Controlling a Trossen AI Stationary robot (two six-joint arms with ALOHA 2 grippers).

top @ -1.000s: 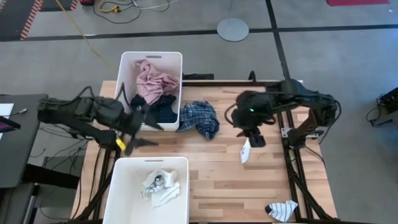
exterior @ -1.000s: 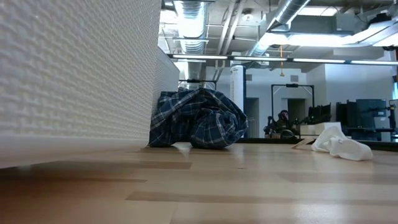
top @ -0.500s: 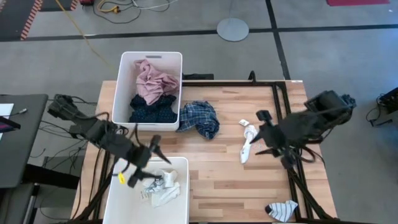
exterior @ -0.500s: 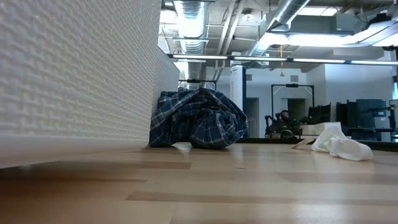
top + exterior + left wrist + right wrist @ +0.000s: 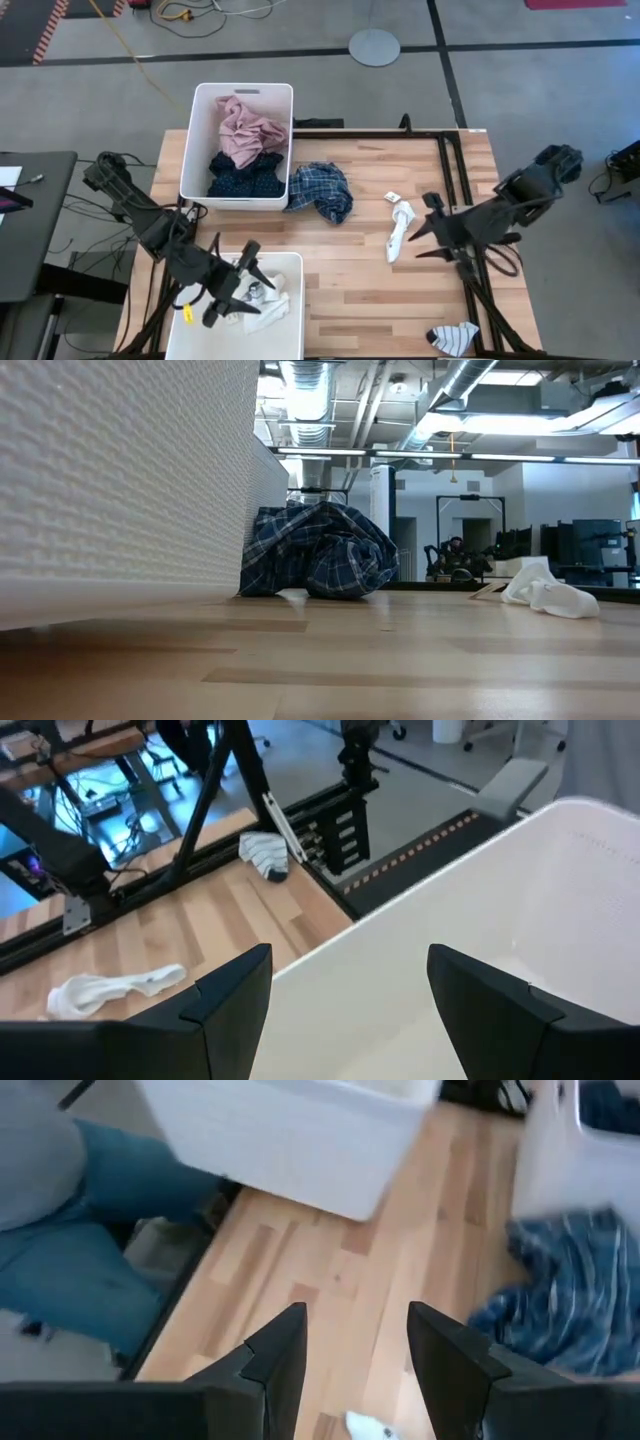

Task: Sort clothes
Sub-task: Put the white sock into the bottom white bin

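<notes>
Left end effector (image 5: 232, 283): fingers spread, nothing between them, hovering over the near white bin (image 5: 190, 335), above the pale socks (image 5: 258, 302) lying inside it. In the left wrist view both fingers (image 5: 228, 1010) frame the bin's rim, with the surface beyond.

Right end effector (image 5: 425, 228): fingers apart, empty, above the wood surface (image 5: 340, 290) just beside the white sock (image 5: 399, 228), not touching it. The right wrist view shows the gap between its fingers (image 5: 275, 1350) clear, with plaid fabric off to one side.

Clothes:
- blue plaid shirt (image 5: 321, 191) crumpled on the surface, against the far white bin (image 5: 199, 110); in the low view it sits right at the bin wall.
- pink shirt (image 5: 250, 127) and navy dotted piece (image 5: 240, 176) in the far bin, pink toward the far end, navy nearer.
- striped sock (image 5: 452, 338) at the near right edge of the surface, well apart from the rest.
</notes>
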